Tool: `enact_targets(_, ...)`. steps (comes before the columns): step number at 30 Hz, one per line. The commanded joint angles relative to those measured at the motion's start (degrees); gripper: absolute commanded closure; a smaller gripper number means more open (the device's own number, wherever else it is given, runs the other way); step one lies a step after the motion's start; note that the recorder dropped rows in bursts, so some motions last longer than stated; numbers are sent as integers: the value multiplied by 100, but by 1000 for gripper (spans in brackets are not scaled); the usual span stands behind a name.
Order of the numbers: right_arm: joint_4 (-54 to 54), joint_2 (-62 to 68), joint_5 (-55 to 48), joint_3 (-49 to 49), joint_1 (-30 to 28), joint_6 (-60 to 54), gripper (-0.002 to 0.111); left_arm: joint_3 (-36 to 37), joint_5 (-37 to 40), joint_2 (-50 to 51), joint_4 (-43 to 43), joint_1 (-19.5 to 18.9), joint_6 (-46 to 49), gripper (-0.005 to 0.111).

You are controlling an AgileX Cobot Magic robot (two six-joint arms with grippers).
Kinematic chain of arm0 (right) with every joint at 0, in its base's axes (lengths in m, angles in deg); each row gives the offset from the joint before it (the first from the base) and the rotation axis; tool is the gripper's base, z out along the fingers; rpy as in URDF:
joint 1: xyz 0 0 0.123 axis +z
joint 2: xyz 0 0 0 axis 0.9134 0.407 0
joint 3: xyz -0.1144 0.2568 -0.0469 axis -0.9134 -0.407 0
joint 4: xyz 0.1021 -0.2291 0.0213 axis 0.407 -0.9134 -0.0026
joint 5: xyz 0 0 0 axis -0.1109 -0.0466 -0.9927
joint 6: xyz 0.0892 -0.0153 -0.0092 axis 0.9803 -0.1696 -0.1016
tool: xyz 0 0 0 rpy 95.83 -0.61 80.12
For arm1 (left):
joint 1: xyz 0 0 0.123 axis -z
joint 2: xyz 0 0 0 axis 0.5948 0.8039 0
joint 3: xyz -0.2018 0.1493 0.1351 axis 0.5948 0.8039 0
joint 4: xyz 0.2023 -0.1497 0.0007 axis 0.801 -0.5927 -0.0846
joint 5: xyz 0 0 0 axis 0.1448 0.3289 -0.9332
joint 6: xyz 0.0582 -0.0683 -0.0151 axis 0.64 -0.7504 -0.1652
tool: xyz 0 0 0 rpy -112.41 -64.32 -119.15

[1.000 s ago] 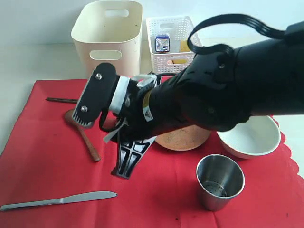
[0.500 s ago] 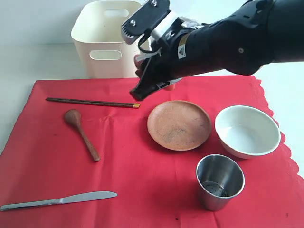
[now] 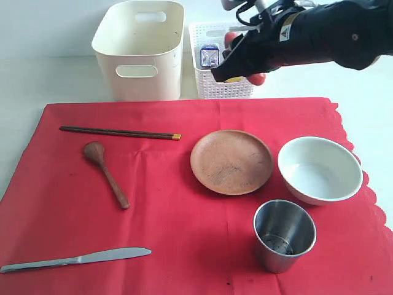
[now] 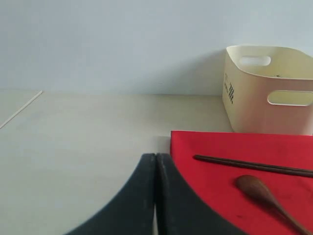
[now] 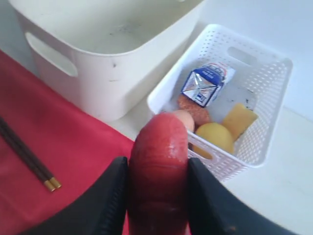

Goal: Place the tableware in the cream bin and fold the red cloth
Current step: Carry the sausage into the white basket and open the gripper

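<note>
On the red cloth (image 3: 184, 233) lie dark chopsticks (image 3: 120, 132), a wooden spoon (image 3: 107, 173), a silver knife (image 3: 73, 259), a round wooden plate (image 3: 231, 161), a white bowl (image 3: 319, 170) and a steel cup (image 3: 284, 235). Behind the cloth stands the cream bin (image 3: 140, 49). My right gripper (image 3: 239, 64) hangs over the front of a white lattice basket (image 3: 212, 86), shut on a red sausage-like food item (image 5: 159, 176). The left gripper (image 4: 155, 156) is shut and empty, raised over the bare table beside the cloth's corner (image 4: 205, 147); the exterior view does not show it.
The white basket (image 5: 264, 122) stands right of the cream bin (image 5: 112, 73) and holds a small blue-white carton (image 5: 205, 83) and yellow and brown food pieces (image 5: 215, 137). Bare pale table surrounds the cloth.
My right arm rose from low over the cloth's middle and swung back and right to the white basket, carrying the red food item. The plate is now uncovered.
</note>
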Motion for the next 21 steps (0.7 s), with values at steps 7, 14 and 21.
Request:
enact_targets(7,142,409,1094,102,-403,51,108,-3,-13,-32,-12,-11,19,107)
enact_targets(14,77,859,864,694,-403,-169,108,-3,-13,-32,-12,-11,19,107)
enact_targets(21,143,1420,911,1345,-412,-147,108,-3,-13,-32,-12,-11,19,107)
